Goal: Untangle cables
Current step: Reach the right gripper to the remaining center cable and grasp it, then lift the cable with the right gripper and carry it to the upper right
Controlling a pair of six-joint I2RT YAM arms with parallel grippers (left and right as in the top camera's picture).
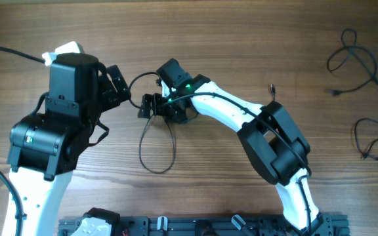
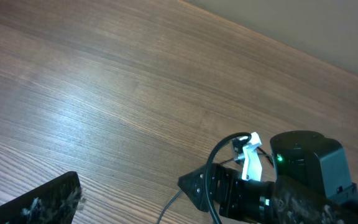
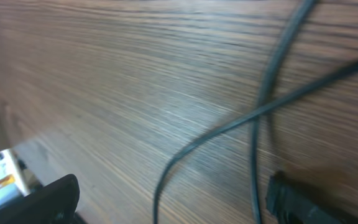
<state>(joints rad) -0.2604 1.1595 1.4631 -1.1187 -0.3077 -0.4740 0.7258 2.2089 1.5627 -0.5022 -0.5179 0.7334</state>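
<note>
A thin black cable [image 1: 157, 172] lies in a long loop on the wooden table, its upper end running under my right gripper. My right gripper [image 1: 163, 113] hovers over that upper end, open. In the right wrist view two crossing strands of the cable [image 3: 257, 155] lie on the wood between the right gripper's [image 3: 173, 208] spread fingers, untouched. My left gripper [image 1: 126, 88] faces it from the left, open and empty. In the left wrist view the left gripper [image 2: 179, 211] is wide apart, with the cable [image 2: 213, 177] arching past the right arm's black fingertip [image 2: 197, 183].
Two more thin black cables lie apart at the far right, one at the back [image 1: 356, 51] and one nearer the front [image 1: 371, 120]. A thick black arm cable [image 1: 5, 51] runs in from the left edge. A black rail [image 1: 176, 226] lines the front edge.
</note>
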